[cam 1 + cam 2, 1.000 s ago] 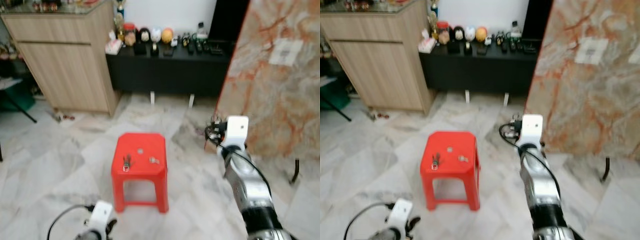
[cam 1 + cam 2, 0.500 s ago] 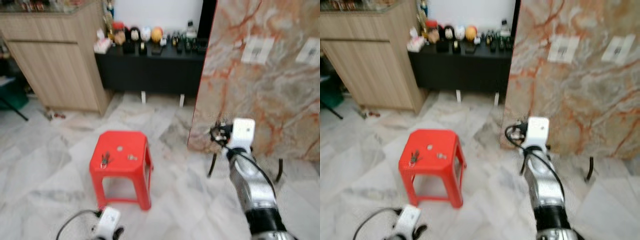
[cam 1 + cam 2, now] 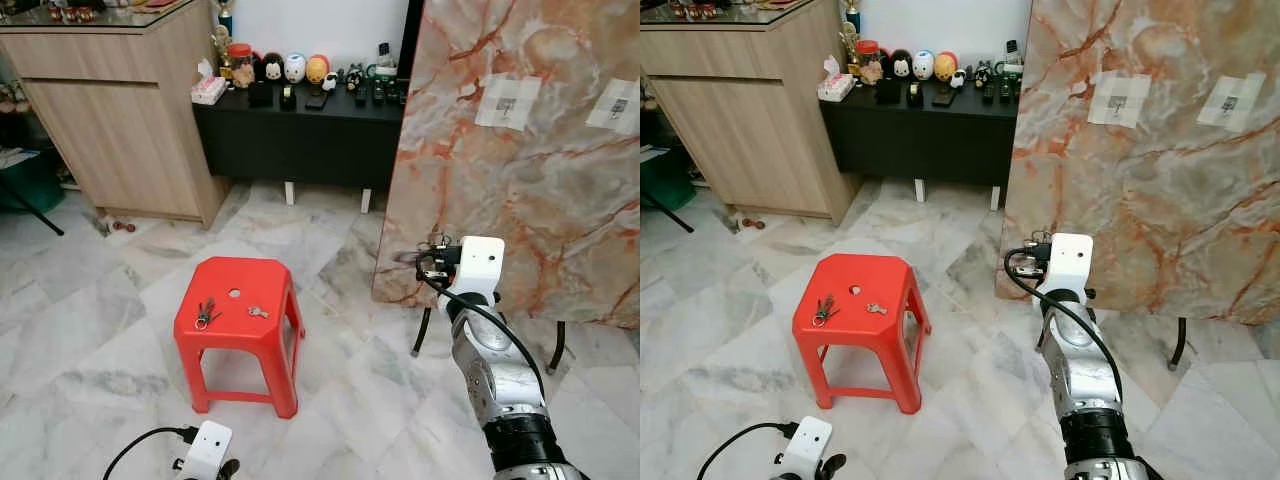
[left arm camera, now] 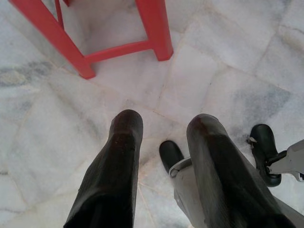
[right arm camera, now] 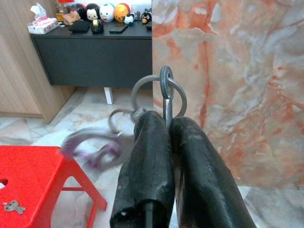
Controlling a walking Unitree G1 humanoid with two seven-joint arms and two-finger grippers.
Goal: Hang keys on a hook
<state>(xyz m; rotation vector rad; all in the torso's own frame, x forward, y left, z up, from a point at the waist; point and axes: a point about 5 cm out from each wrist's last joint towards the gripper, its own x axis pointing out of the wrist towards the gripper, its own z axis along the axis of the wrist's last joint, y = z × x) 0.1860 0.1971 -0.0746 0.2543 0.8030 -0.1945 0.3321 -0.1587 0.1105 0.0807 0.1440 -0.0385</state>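
Turning has swung the view toward the marble panel (image 3: 520, 160); right claw (image 5: 166, 142) pinches the key ring (image 5: 164, 95), unhung; left claw (image 4: 166, 142) hangs open, empty.

Living-room clutter on a marble floor (image 3: 90, 330)

A wooden cabinet (image 3: 130, 110) is standing beside a black sideboard (image 3: 300, 130) lined with figurines (image 3: 290, 68).
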